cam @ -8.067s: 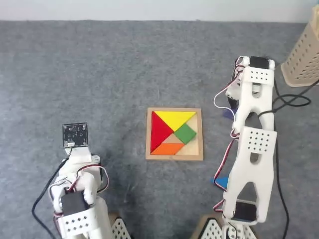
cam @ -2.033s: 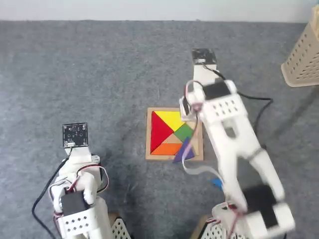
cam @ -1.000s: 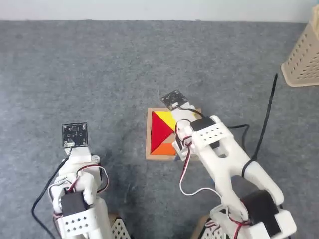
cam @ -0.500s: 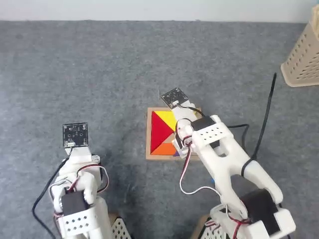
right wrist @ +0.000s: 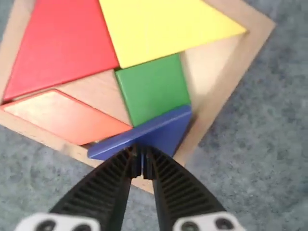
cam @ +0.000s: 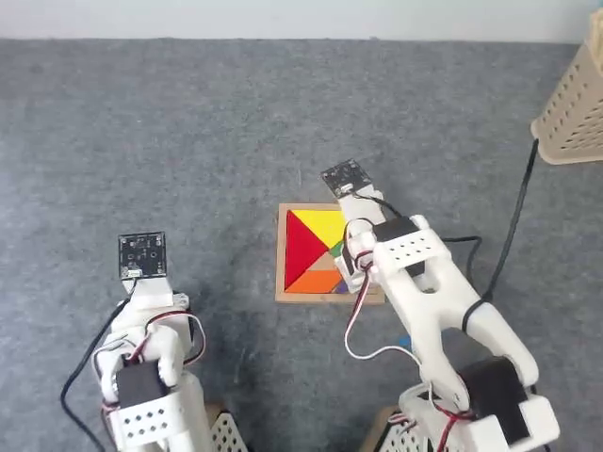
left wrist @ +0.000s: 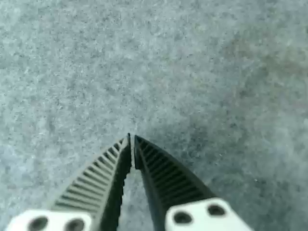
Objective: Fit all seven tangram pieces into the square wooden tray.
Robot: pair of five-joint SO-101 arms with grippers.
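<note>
- The right hand sits at the tray's corner nearest that arm. Its two fingers are closed together, their tips against the blue triangle.
- The blue triangle lies straight ahead of the fingers, reaching into the tray. Its long edge runs along the near side of the green square and touches it. One tip stretches toward the orange parallelogram.
- That orange-side tip looks to ride over the tray's rim, so I judge the piece not yet seated (whether it tilts is hard to tell).
- The bare wood beside the green square, under the yellow triangle, is another open pocket. It lies ahead and to one side of the piece, which is already over its own pocket at the near corner, so a press down there seems needed.
- Farther across the tray are the red triangle and a plain wooden triangle, both lying flat inside.
- The left hand is well apart from the tray, fingers together on nothing, over the grey tabletop. The right arm is much the nearer.
</note>
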